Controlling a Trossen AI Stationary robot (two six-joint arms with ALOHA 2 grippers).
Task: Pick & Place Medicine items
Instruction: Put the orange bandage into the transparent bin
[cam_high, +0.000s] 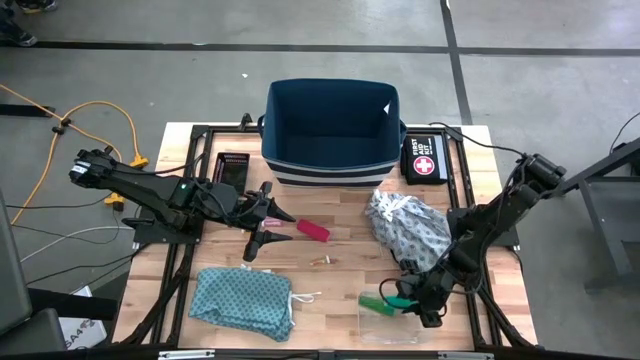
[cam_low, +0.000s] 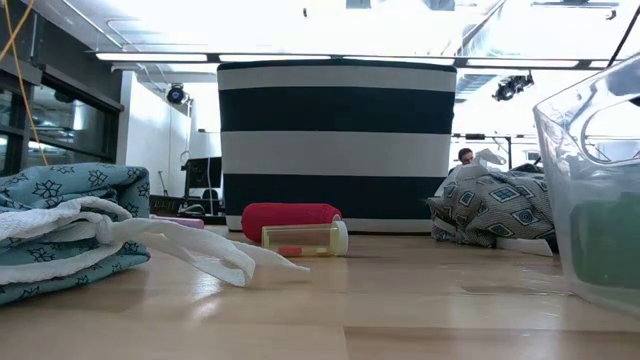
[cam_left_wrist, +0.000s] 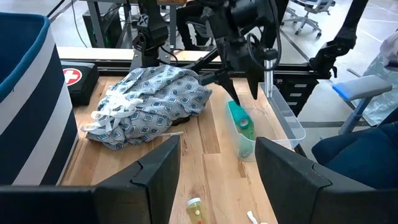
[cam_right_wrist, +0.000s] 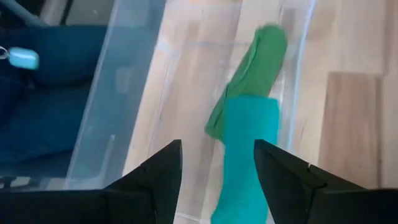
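Note:
The red-pink tube (cam_high: 312, 230) (cam_low: 290, 218) lies on the table just beyond my open left gripper (cam_high: 284, 227) (cam_left_wrist: 217, 180). The tiny orange vial (cam_high: 322, 262) (cam_low: 305, 238) (cam_left_wrist: 196, 211) lies on its side nearer the table's near edge. Two green tubes (cam_high: 375, 300) (cam_left_wrist: 239, 121) (cam_right_wrist: 249, 124) lean slanted inside a clear container (cam_high: 385, 310) (cam_left_wrist: 283, 115). My right gripper (cam_high: 408, 295) (cam_right_wrist: 217, 165) hovers open above them, its fingers apart from the tubes. I cannot make out the thin clear sticks.
A navy striped bin (cam_high: 330, 130) (cam_low: 335, 145) stands at the far edge, with the black first aid pouch (cam_high: 425, 160) to its right. A grey patterned cloth (cam_high: 405, 228) lies right of centre. A teal cloth (cam_high: 243, 300) (cam_low: 60, 225) lies near left.

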